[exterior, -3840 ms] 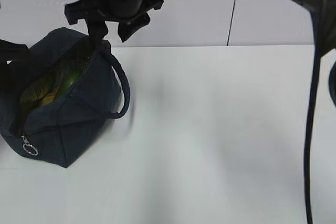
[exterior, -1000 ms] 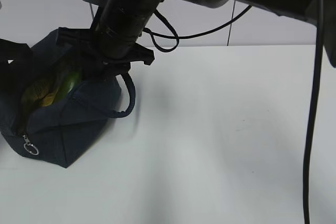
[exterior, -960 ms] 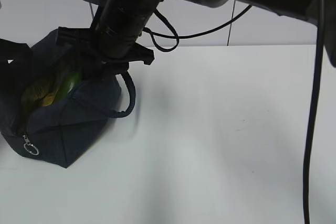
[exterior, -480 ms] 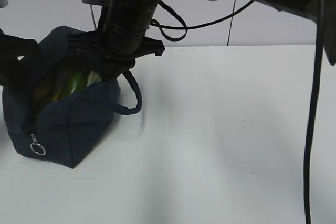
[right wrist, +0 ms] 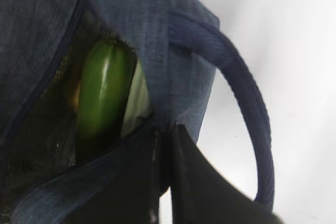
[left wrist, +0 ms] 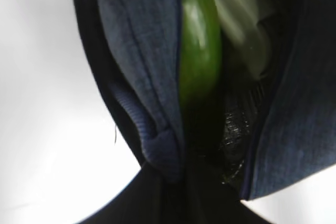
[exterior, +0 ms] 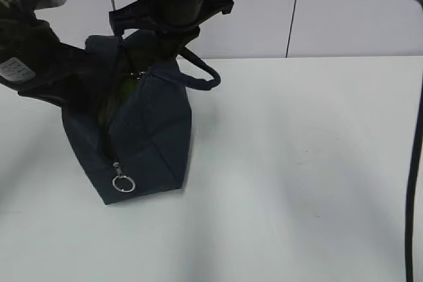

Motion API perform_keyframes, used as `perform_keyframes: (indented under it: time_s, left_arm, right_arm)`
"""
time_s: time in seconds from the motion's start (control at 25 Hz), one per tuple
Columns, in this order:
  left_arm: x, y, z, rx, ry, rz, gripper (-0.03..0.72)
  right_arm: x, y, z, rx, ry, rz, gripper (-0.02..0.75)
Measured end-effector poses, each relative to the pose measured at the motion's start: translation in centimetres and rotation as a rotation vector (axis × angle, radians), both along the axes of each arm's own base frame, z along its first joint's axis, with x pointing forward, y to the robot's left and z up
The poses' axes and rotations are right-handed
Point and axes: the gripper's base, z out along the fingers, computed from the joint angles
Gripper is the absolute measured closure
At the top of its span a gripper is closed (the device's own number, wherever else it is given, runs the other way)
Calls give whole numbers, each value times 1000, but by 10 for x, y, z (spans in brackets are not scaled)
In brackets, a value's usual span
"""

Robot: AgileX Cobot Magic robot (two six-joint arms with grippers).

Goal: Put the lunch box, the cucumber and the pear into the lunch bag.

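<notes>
The dark navy lunch bag [exterior: 155,133] stands tall on its end on the white table, mouth open. My left gripper [left wrist: 178,174] is shut on the fabric of its left rim, and is a dark shape at the bag's left side [exterior: 82,90] in the exterior view. My right gripper [right wrist: 165,135] is shut on the opposite rim beside the loop handle [right wrist: 252,114], coming down from above [exterior: 158,54]. Inside lies the green cucumber [left wrist: 199,51] [right wrist: 102,93], against the pale lid of the lunch box [left wrist: 239,30] [right wrist: 137,103]. The pear is hidden.
A metal ring pull [exterior: 123,183] hangs at the low end of the zipper, facing the camera. The white table [exterior: 304,163] spreads to the right of the bag. A black cable [exterior: 413,183] hangs along the right edge.
The right gripper has shut on the bag's rim. The left arm has raised the bag from lying slanted to standing upright and shifted it right, with the ring pull now at the front.
</notes>
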Motion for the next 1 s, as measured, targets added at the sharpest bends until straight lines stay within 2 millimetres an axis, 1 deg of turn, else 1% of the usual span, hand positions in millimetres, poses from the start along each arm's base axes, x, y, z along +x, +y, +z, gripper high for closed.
perform_keyframes:
  time_s: [0.12,0.24,0.36,0.44,0.6,0.84,1.0]
  left_arm:
    - [-1,-8,1,-40,-10,-3,687]
    - [0,-12,3,-60,-30,-5,687]
    - [1,-14,4,-91,-37,4,687]
    - [1,-17,5,-104,-44,3,687]
    - [-2,-26,5,-115,-58,-21,687]
    - [-10,-46,6,-123,-71,-85,687]
    - [-14,-58,8,-133,-94,-118,687]
  right_arm:
    - [-2,-10,16,-10,-43,-9,727]
    - [-3,-20,23,-10,-48,-22,727]
    - [-7,-31,24,-34,-36,-32,727]
    - [-9,-41,21,-55,-14,-45,727]
    - [-19,-58,18,-85,26,-63,727]
    - [-35,-73,14,-149,47,-68,727]
    - [-39,-79,9,-190,50,-70,727]
